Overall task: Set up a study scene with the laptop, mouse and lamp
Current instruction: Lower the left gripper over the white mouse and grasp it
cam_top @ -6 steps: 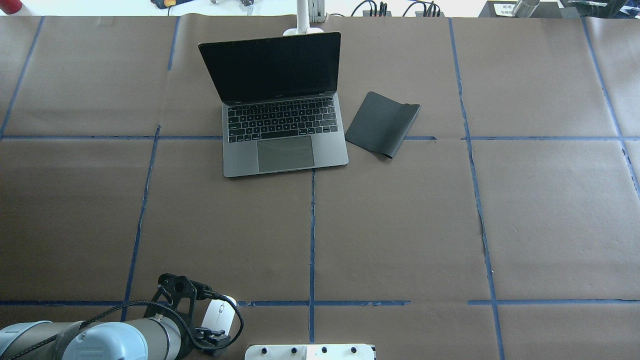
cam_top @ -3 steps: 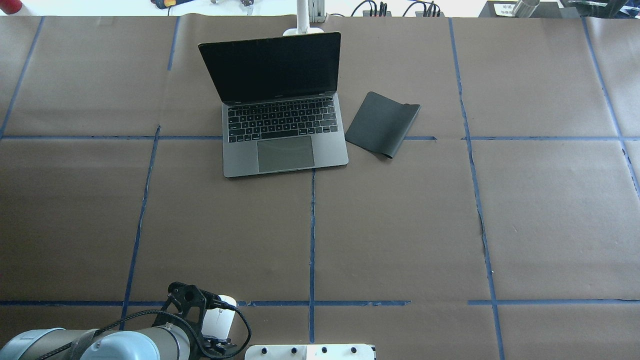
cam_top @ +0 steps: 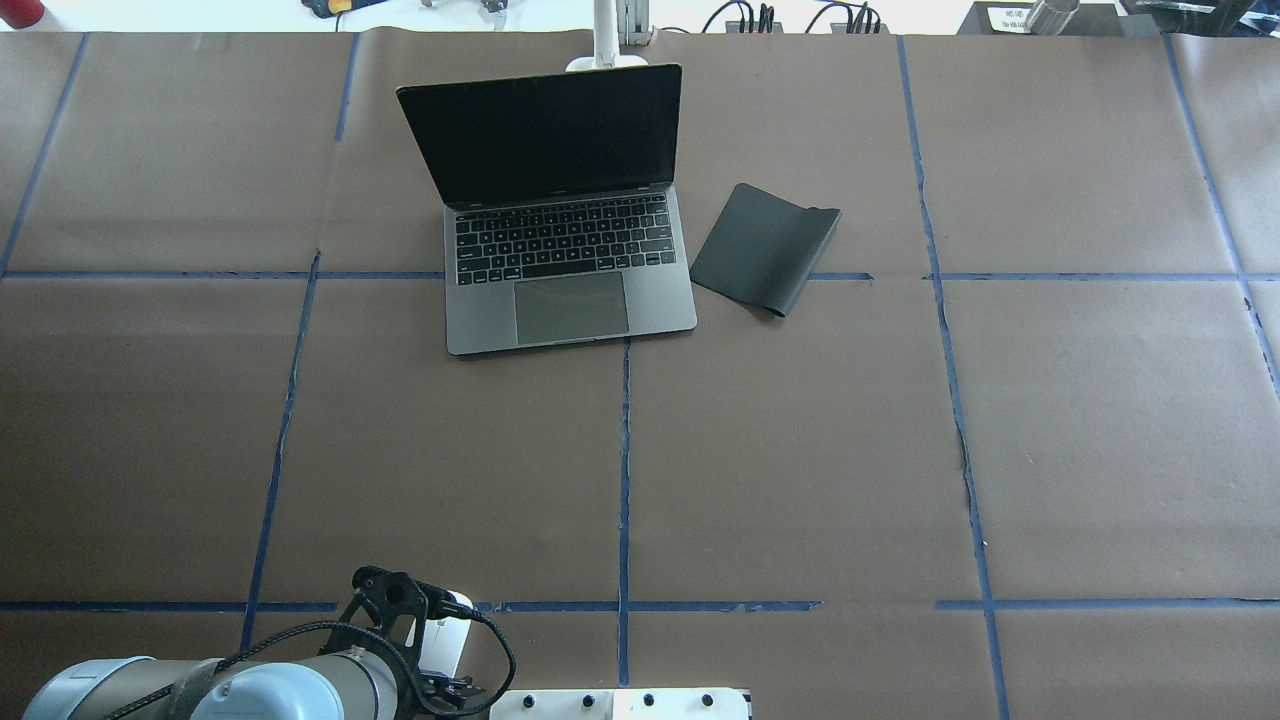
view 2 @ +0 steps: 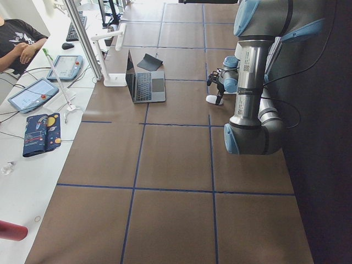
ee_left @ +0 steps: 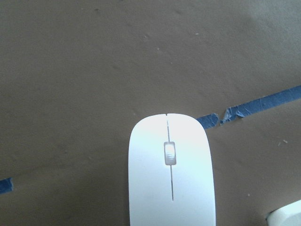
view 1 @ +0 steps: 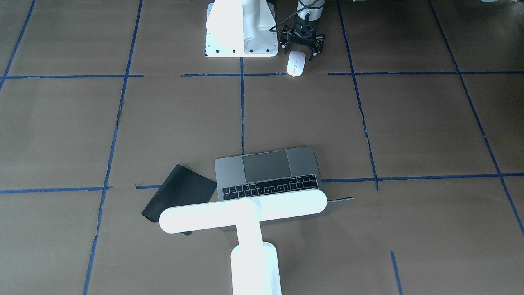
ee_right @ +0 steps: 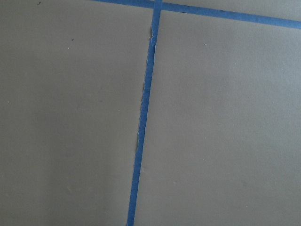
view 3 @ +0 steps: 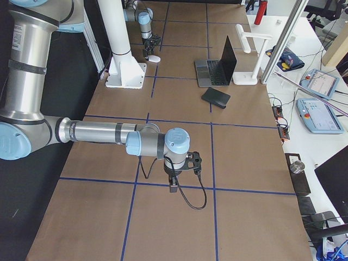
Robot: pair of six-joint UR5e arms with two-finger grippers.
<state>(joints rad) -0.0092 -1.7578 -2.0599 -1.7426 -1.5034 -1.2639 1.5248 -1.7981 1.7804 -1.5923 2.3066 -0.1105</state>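
The white mouse (view 1: pixel 296 63) lies on the brown table by a blue tape line, close to the robot base; the left wrist view shows it low and centred (ee_left: pixel 171 174). My left gripper (view 1: pixel 302 48) is open just behind and above it, its jaws apart, half covering it from overhead (cam_top: pixel 425 640). The grey laptop (cam_top: pixel 570 290) stands open with a dark screen at the far middle. The white T-shaped lamp (view 1: pixel 241 213) stands behind the laptop. My right gripper (view 3: pixel 174 182) shows only in the exterior right view, low over bare table; it is open.
A black mat (cam_top: pixel 765 247) lies to the right of the laptop, one edge curled. The white pedestal (cam_top: pixel 620 703) with bolt holes stands right beside the mouse. Blue tape lines grid the brown paper. An operator's bench with tablets runs past the far edge.
My left arm has moved right, towards the pedestal, and the gripper now covers more of the mouse. The mouse, laptop and mat have not moved.
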